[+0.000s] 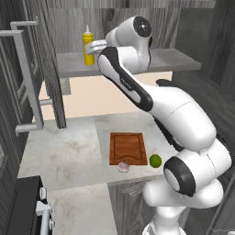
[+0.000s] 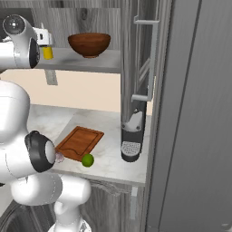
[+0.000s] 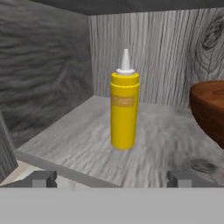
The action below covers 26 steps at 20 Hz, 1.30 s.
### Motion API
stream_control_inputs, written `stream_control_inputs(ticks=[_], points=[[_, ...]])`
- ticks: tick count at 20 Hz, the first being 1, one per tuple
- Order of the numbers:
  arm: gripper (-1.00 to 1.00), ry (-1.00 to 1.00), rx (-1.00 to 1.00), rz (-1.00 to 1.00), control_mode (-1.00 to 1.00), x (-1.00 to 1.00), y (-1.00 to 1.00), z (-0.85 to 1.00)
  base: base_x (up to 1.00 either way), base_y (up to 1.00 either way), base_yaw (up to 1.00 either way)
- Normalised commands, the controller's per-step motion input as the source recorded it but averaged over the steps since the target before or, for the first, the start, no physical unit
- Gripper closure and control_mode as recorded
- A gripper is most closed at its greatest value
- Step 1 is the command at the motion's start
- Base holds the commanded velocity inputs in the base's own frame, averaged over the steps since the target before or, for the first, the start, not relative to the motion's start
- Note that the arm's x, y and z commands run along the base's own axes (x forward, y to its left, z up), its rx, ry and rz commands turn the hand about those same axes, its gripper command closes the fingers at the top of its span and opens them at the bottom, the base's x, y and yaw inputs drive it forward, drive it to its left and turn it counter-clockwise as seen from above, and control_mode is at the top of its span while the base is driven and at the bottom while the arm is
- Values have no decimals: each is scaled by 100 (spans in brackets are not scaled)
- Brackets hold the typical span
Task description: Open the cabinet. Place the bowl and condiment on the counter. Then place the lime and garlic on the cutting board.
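While the tool [image 3: 112, 179] is spread wide and holds nothing, the condiment [image 3: 124, 107] stands straight ahead on the shelf [image 3: 78, 144]; push in level, then squeeze its middle gently.

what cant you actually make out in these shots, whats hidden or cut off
- Bowl: hand view, cut by the right edge; left base view, the arm hides it.
- Condiment: right base view, the gripper covers its upper body.
- Garlic: right base view, its left edge behind the arm's joint.
- Label on the condiment: hand view, too blurred to read.
- Gripper: hand view, just its fingertips show, open.
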Motion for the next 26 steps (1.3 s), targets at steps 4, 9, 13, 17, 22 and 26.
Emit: stream_control_inputs(ticks=[4,9,13,17,22,26], points=[[-100,0,0,0,-100,16,7,0,0,0,0],[-100,0,0,0,-100,17,5,0,0,0,0],[-100,0,0,0,-100,18,0,0,0,0,0],[-100,0,0,0,-100,17,3,0,0,0,0],[-100,0,0,0,-100,17,4,0,0,0,0],[-100,0,0,0,-100,13,4,0,0,0,0]])
